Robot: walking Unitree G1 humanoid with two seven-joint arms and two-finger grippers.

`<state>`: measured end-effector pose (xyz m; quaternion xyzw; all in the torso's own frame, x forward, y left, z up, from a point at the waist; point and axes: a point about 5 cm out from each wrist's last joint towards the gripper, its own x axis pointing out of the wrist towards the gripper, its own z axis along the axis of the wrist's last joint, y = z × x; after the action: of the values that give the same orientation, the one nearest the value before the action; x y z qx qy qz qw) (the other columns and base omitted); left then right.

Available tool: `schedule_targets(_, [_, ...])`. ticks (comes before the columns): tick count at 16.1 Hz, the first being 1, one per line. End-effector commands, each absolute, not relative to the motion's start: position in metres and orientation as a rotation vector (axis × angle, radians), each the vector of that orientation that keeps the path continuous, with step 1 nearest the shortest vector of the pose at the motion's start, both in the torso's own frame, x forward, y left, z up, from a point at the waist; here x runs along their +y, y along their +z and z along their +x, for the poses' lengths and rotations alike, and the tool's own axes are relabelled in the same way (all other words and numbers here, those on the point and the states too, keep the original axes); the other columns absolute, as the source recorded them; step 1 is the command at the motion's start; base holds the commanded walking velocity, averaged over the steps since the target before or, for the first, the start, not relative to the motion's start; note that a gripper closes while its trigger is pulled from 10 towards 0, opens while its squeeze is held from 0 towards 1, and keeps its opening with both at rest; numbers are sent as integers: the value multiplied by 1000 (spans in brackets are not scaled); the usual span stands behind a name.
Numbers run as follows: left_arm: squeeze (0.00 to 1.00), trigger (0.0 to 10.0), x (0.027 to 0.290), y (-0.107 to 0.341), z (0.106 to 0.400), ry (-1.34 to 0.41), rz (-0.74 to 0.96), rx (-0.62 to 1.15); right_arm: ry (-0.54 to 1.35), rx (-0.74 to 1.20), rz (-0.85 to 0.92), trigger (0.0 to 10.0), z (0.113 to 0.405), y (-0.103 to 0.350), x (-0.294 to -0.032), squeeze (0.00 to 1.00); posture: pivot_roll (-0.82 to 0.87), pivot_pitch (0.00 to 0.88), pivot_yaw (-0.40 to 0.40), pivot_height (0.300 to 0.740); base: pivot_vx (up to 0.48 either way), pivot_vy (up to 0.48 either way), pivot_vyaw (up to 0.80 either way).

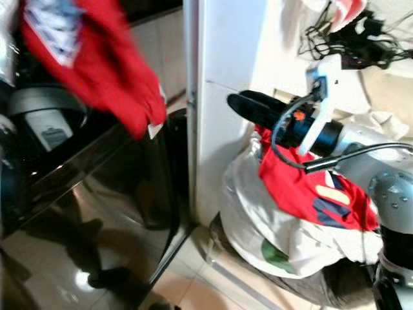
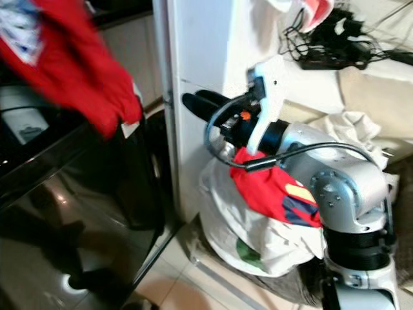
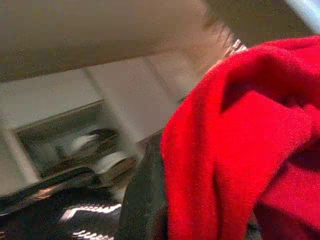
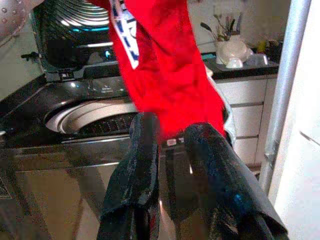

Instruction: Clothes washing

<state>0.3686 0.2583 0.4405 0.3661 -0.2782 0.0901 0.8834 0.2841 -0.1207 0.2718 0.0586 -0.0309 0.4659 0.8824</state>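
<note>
A red garment (image 1: 106,58) with a white and blue print hangs high at the upper left, above the black top-loading washing machine (image 1: 97,206). My left gripper is shut on it, and red cloth (image 3: 240,150) covers its fingers in the left wrist view. The machine's round drum opening (image 4: 90,117) lies under the hanging garment (image 4: 165,70). My right gripper (image 1: 236,103) is raised at mid height in front of a white tiled wall and points left toward the machine. Its black fingers (image 4: 142,150) are open and hold nothing.
A pile of laundry sits low on the right: a red garment with blue and yellow patches (image 1: 313,190) on top of white cloth (image 1: 255,223). A white tiled wall stands between machine and pile. Black cables (image 1: 352,35) lie at the upper right. Tiled floor (image 1: 193,281) lies below.
</note>
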Motion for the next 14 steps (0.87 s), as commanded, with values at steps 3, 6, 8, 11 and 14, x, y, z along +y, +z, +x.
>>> schedule_targets(3, [0, 1529, 261, 400, 392, 113, 862, -298, 977, -68, 59, 10000, 281, 268, -110, 0, -13, 0, 52, 740, 0, 0, 0])
schedule_targets(6, [0, 10000, 279, 355, 400, 106, 897, 6, 992, -19, 9, 10000, 279, 256, -101, 0, -19, 0, 58, 740, 0, 0, 0])
schedule_targets(8, [1000, 10000, 296, 337, 396, 118, 938, 186, 1022, 9, -21, 10000, 277, 250, -94, 0, -24, 0, 57, 740, 0, 0, 0])
schedule_targets(11, [1000, 10000, 318, 330, 387, 145, 922, 308, 1052, 44, -61, 10000, 275, 244, -91, 0, -24, 0, 57, 740, 0, 0, 0])
schedule_targets(14, [1000, 10000, 339, 327, 375, 172, 887, 384, 1068, 62, -80, 10000, 276, 241, -88, 0, -10, 0, 35, 740, 0, 0, 0])
